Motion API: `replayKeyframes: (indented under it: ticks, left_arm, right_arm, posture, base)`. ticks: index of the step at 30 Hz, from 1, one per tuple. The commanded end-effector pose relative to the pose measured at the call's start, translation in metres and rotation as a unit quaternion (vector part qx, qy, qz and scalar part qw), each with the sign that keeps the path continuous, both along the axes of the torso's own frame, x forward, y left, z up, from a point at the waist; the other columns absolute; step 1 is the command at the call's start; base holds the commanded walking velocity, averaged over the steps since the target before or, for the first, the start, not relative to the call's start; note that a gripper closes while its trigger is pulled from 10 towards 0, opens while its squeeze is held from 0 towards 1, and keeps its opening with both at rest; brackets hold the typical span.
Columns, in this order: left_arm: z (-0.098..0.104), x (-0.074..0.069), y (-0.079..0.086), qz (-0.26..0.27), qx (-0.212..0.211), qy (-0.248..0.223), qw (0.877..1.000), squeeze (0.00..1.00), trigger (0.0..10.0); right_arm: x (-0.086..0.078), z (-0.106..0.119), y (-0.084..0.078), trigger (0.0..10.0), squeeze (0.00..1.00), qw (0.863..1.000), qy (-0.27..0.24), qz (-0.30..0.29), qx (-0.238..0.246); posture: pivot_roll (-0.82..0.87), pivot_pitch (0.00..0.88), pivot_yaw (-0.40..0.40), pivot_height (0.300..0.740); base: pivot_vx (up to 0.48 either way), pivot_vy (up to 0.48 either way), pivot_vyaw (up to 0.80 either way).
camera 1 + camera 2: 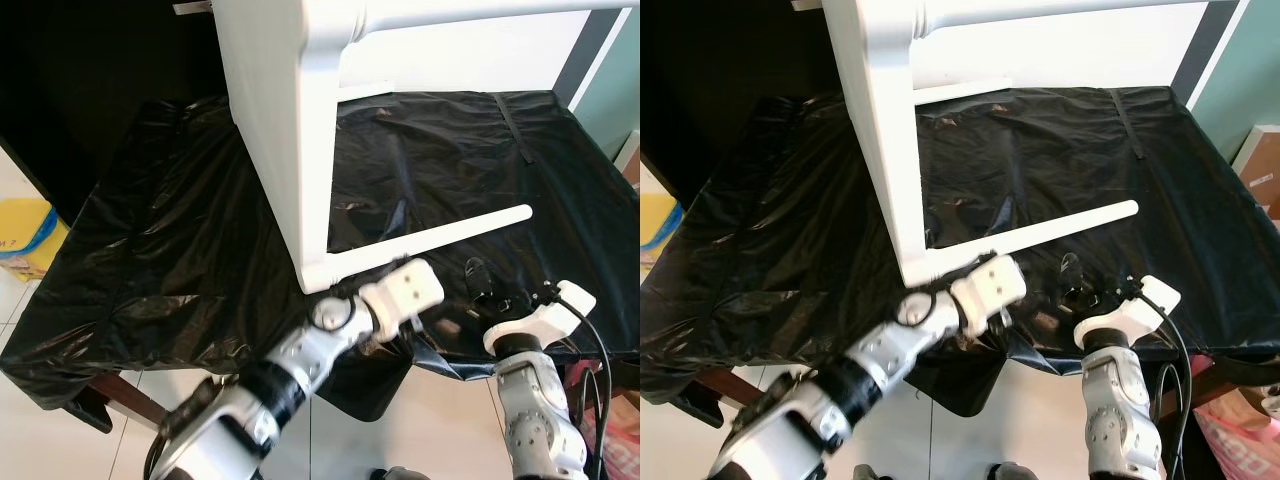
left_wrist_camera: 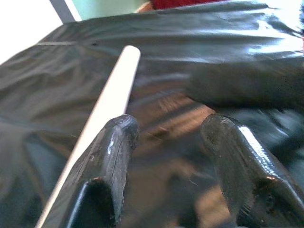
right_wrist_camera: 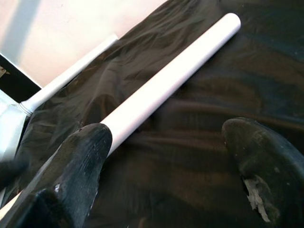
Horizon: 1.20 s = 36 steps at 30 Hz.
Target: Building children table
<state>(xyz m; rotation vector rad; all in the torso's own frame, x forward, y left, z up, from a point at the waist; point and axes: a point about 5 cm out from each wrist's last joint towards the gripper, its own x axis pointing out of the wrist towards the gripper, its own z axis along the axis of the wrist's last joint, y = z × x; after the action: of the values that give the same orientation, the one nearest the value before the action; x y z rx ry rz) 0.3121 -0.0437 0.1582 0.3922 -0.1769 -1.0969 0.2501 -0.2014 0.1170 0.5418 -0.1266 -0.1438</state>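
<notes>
A white children's table (image 1: 275, 120) lies on its side on a black plastic sheet (image 1: 170, 240), its top panel standing on edge. One round white leg (image 1: 440, 236) runs from the panel's lower corner along the sheet to the right. A second leg (image 1: 480, 12) sticks out higher up. My left gripper (image 2: 171, 128) is open and empty just beside the lower leg (image 2: 107, 102), near the panel's corner. My right gripper (image 3: 171, 137) is also open, low over the sheet on the near side of the same leg (image 3: 166, 80), towards its free end.
The sheet's front edge (image 1: 440, 365) hangs over tiled floor close to my arms. A yellow and blue bag (image 1: 25, 235) sits on the floor at the left. A cardboard box (image 1: 1265, 165) stands at the right. A black cable (image 1: 600, 350) loops from my right wrist.
</notes>
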Motion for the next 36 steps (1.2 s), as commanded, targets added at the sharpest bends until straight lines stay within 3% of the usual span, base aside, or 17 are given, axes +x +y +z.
replayKeyframes:
  ticks: [1,11,17,19,20,21,23,30,33,36]
  left_arm:
    - [0.002,0.014,0.007,0.107,-0.03,-0.022,0.994,0.0,10.0]
    - [0.016,0.033,0.014,0.157,-0.038,-0.047,0.986,0.0,10.0]
    - [0.016,0.034,0.012,0.144,-0.038,-0.049,0.988,0.0,10.0]
    - [0.022,0.025,0.004,0.094,-0.068,-0.037,0.993,0.0,10.0]
    - [0.025,0.012,-0.002,0.048,-0.09,-0.035,0.994,0.0,10.0]
    - [0.025,0.012,-0.002,0.048,-0.09,-0.035,0.994,0.0,10.0]
    - [0.024,-0.012,-0.008,-0.032,-0.109,-0.041,0.993,0.0,10.0]
    - [0.008,-0.032,-0.007,-0.085,-0.086,-0.045,0.992,0.0,10.0]
    - [-0.007,-0.032,-0.008,-0.082,-0.06,-0.042,0.994,0.0,10.0]
    - [-0.019,-0.024,-0.008,-0.044,-0.042,-0.029,0.998,0.0,10.0]
  right_arm:
    - [-0.005,0.0,0.002,10.0,0.0,1.0,0.005,0.002,0.009]
    - [-0.014,0.002,0.001,10.0,0.0,1.0,0.01,0.0,0.015]
    - [-0.014,0.004,0.003,10.0,0.0,1.0,0.01,0.003,0.017]
    - [-0.014,0.005,0.004,10.0,0.0,1.0,0.009,0.008,0.015]
    - [-0.013,0.006,0.005,10.0,0.0,1.0,0.008,0.01,0.015]
    - [-0.013,0.006,0.005,10.0,0.0,1.0,0.008,0.01,0.015]
    - [-0.011,0.007,0.004,10.0,0.0,1.0,0.008,0.011,0.013]
    - [-0.011,0.008,0.004,10.0,0.0,1.0,0.009,0.013,0.014]
    - [-0.012,0.007,0.005,10.0,0.0,1.0,0.012,0.017,0.012]
    - [-0.012,0.008,0.005,10.0,0.0,1.0,0.013,0.021,0.006]
  posture:
    - [-0.28,0.123,0.035,0.74]
    - [-0.3,0.125,0.042,0.74]
    - [-0.3,0.124,0.039,0.74]
    - [-0.29,0.12,0.04,0.74]
    - [-0.29,0.119,0.04,0.74]
    - [-0.29,0.119,0.04,0.74]
    - [-0.28,0.118,0.04,0.74]
    - [-0.27,0.119,0.037,0.74]
    - [-0.27,0.121,0.034,0.74]
    - [-0.27,0.12,0.035,0.74]
  base:
    - [0.0,0.0,0.0]
    - [0.0,0.0,0.0]
    - [0.0,0.0,0.0]
    - [0.0,0.0,0.0]
    - [0.0,0.0,0.0]
    - [0.0,0.0,0.0]
    - [0.0,0.0,0.0]
    - [0.0,0.0,0.0]
    - [0.0,0.0,0.0]
    - [0.0,0.0,0.0]
